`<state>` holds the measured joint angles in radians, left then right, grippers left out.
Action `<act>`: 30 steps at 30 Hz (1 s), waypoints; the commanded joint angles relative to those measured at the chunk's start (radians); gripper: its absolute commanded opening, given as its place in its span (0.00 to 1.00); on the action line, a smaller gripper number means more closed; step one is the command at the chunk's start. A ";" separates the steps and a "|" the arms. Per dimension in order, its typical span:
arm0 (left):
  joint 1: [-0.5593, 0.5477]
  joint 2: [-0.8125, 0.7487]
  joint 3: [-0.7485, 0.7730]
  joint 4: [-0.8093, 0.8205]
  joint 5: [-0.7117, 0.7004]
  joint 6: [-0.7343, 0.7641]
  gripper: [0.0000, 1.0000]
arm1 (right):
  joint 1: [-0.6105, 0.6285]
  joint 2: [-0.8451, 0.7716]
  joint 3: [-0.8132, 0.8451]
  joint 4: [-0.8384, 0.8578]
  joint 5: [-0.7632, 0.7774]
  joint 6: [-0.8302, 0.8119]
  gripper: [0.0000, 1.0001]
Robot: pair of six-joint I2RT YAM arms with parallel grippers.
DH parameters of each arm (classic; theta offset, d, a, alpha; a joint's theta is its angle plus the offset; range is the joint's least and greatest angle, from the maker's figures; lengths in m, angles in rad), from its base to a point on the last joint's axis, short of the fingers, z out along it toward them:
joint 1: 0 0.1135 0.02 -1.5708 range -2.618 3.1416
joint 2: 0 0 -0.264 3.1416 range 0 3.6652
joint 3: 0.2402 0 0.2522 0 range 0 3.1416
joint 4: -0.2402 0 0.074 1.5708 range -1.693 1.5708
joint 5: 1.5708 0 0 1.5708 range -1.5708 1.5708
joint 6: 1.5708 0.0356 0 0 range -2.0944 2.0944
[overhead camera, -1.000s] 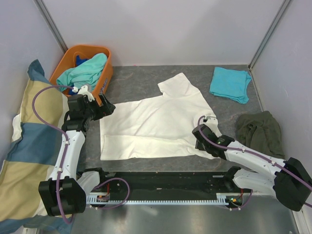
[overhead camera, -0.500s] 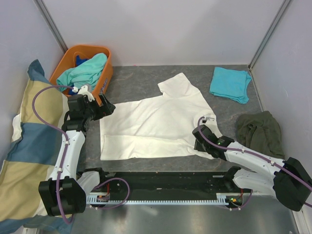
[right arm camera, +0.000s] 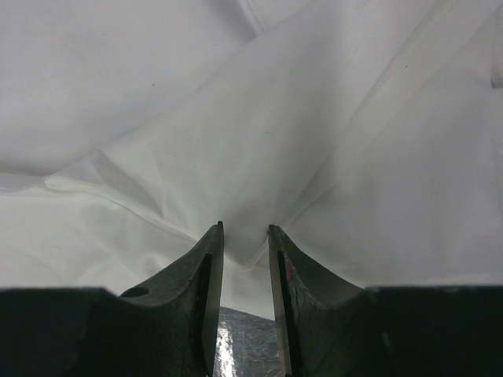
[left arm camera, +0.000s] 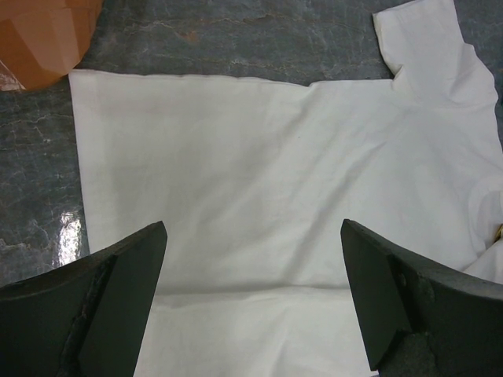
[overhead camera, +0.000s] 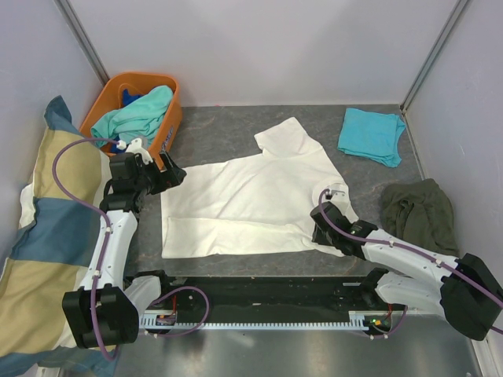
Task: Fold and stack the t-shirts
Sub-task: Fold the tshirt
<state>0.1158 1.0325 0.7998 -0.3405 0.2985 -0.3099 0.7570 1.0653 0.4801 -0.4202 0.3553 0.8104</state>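
The step in hand looks like a fold of the white t-shirt [overhead camera: 251, 196], which lies spread flat on the grey counter [overhead camera: 236, 129] at the middle of the top view, one sleeve pointing to the upper centre. The right gripper [overhead camera: 318, 228] sits low at the shirt's lower right corner; in its wrist view the right gripper [right arm camera: 245, 228] has its fingers nearly together with a ridge of white cloth running between the tips, though I cannot tell whether they truly pinch it. The left gripper [overhead camera: 169, 174] hangs spread wide over the shirt's left edge, holding nothing. The next move likely calls for a firm hold on that corner, then carrying it across without dragging the rest. Counted: one white shirt; one folded turquoise t-shirt [overhead camera: 371, 135] at upper right, probably the stack's base; one mint-green t-shirt [overhead camera: 137, 116] with a scrap of blue cloth [overhead camera: 126, 97] in the single orange basket [overhead camera: 176, 118] at upper left; one crumpled dark olive garment [overhead camera: 416, 208] at right; one broad-striped cloth [overhead camera: 47, 236] at left.
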 commanded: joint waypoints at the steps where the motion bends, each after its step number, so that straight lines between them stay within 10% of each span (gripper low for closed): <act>1: -0.002 -0.005 -0.005 0.043 0.033 -0.017 1.00 | 0.002 -0.039 -0.012 -0.009 -0.007 0.027 0.37; 30: -0.002 -0.006 -0.011 0.046 0.034 -0.009 1.00 | 0.005 -0.039 -0.067 0.018 -0.044 0.049 0.30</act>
<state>0.1158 1.0325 0.7948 -0.3340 0.3164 -0.3099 0.7574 1.0256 0.4313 -0.4202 0.3256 0.8421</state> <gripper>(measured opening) 0.994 0.314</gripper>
